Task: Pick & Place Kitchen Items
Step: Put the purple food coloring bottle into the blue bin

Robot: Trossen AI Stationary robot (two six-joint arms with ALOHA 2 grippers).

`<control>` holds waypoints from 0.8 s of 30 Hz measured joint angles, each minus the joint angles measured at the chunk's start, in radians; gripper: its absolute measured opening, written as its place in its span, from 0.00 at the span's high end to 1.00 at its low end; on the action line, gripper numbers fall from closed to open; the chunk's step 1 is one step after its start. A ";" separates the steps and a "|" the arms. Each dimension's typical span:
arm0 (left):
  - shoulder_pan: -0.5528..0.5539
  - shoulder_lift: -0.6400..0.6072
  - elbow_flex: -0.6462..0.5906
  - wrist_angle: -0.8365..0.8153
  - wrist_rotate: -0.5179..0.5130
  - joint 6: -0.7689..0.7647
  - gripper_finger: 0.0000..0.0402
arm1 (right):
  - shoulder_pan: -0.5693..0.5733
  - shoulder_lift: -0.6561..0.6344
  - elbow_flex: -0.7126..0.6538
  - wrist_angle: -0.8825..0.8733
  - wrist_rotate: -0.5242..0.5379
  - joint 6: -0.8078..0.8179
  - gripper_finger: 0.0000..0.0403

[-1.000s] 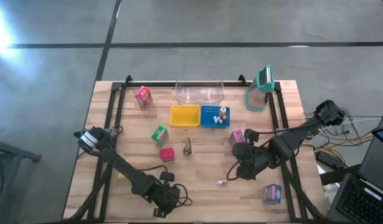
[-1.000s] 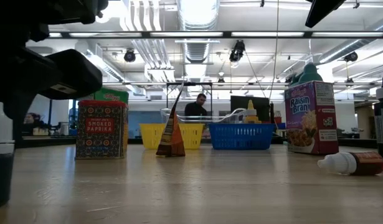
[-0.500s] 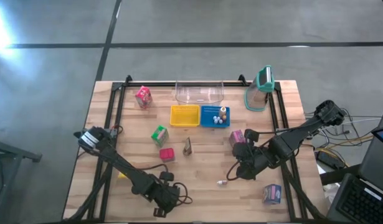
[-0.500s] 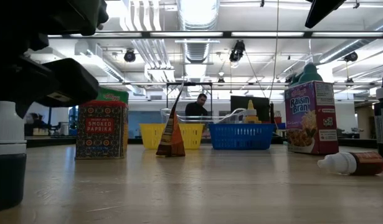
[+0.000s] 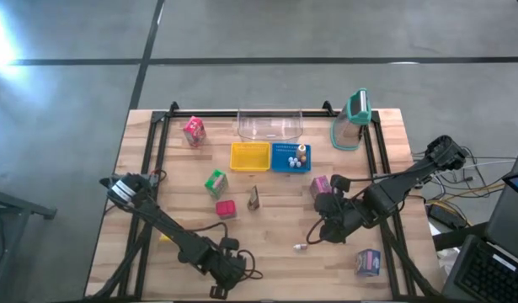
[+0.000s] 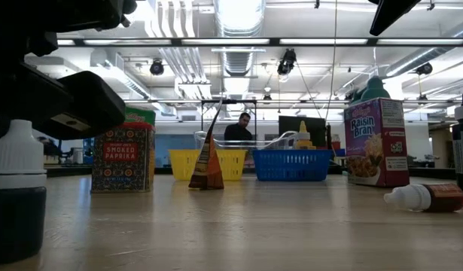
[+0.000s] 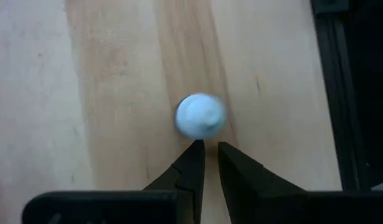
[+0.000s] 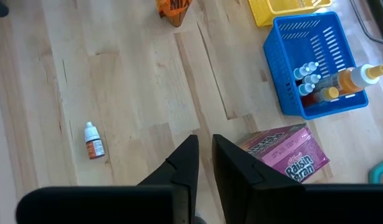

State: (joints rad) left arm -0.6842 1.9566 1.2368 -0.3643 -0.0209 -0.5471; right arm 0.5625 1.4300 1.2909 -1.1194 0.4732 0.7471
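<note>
A small bottle with a white cap [image 7: 200,116] and dark body [image 6: 16,222] stands upright on its base near the table's front edge. My left gripper [image 7: 210,148] is shut and slants down right beside the cap. My right gripper [image 8: 204,144] hangs shut above the table's right half with nothing between its fingers. Below it a tiny dropper bottle [image 8: 93,140] lies on its side, and a pink raisin-bran carton [image 8: 291,152] stands upright nearby. A red paprika carton [image 5: 226,209], a green carton [image 5: 215,183] and a brown cone [image 5: 253,199] stand mid-table. My left gripper's shut fingertips [image 7: 196,149] reach the edge of the bottle's white cap [image 7: 200,133], slanting down from above. Whether they touch the bottle I cannot tell. The bottle stands upright on the table.
At the back stand a yellow basket [image 5: 250,156], a blue basket [image 5: 285,162] holding small bottles, a clear tub [image 5: 269,124], a teal-lidded jug [image 5: 353,118] and a pink carton [image 5: 194,130]. A purple carton [image 5: 368,263] sits front right. Black rails run along both table sides.
The white-capped bottle has slid along the table toward the near edge and a little to the right, staying upright. My left gripper has moved with it, staying shut. My right arm has kept still.
</note>
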 joint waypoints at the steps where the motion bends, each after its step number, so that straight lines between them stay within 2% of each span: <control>1: 0.000 0.001 0.000 0.005 0.002 0.005 0.87 | 0.000 0.000 -0.001 0.000 0.000 0.000 0.91; 6: 0.005 0.002 0.000 0.025 -0.001 0.032 0.87 | 0.000 0.000 -0.008 0.001 0.000 0.000 0.92; 24: 0.055 0.005 -0.002 0.084 -0.059 0.128 0.87 | 0.000 0.000 -0.035 0.006 0.000 0.000 0.85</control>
State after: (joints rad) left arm -0.6287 1.9617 1.2345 -0.2805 -0.0803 -0.4193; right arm 0.5621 1.4296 1.2558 -1.1133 0.4732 0.7475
